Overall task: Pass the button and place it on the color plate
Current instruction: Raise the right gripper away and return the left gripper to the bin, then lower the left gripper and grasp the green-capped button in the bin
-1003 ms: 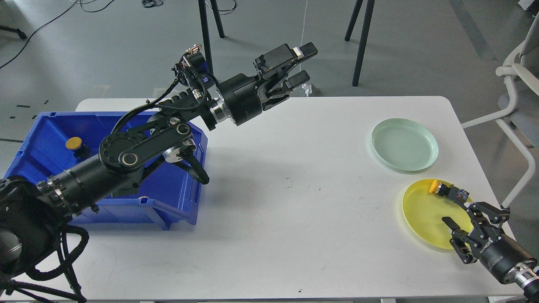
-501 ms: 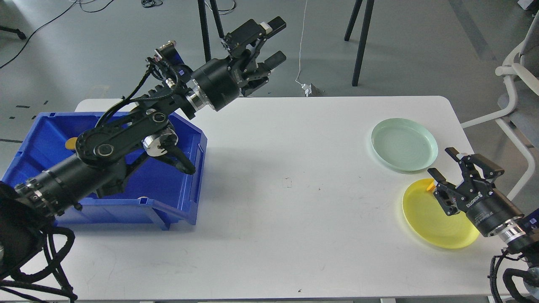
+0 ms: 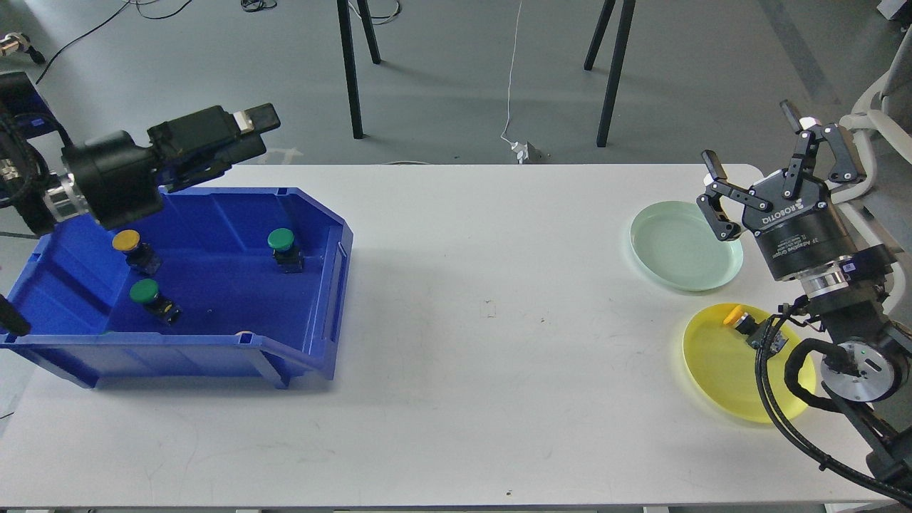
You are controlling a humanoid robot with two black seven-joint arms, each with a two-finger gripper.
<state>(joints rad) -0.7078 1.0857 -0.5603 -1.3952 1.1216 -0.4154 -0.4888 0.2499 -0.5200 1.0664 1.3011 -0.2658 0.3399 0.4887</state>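
A yellow button [image 3: 737, 317] lies on the far rim area of the yellow plate [image 3: 712, 367] at the right. A pale green plate [image 3: 677, 246] sits just behind it. My right gripper [image 3: 752, 142] is open and empty, raised above the green plate's right edge. The blue bin [image 3: 214, 353] at the left holds a yellow button [image 3: 127, 241] and two green buttons [image 3: 281, 239] [image 3: 144, 290]. My left gripper [image 3: 253, 133] is open and empty, held above the bin's far edge.
The white table [image 3: 484, 313] spans the view between bin and plates. Stand legs [image 3: 349, 64] and a cable lie on the floor behind the table. A white chair [image 3: 866, 121] stands at the far right.
My left arm swung left and pulled back, uncovering the bin's buttons. My right gripper rose from the yellow plate to beside the green plate, leaving the yellow button on the plate.
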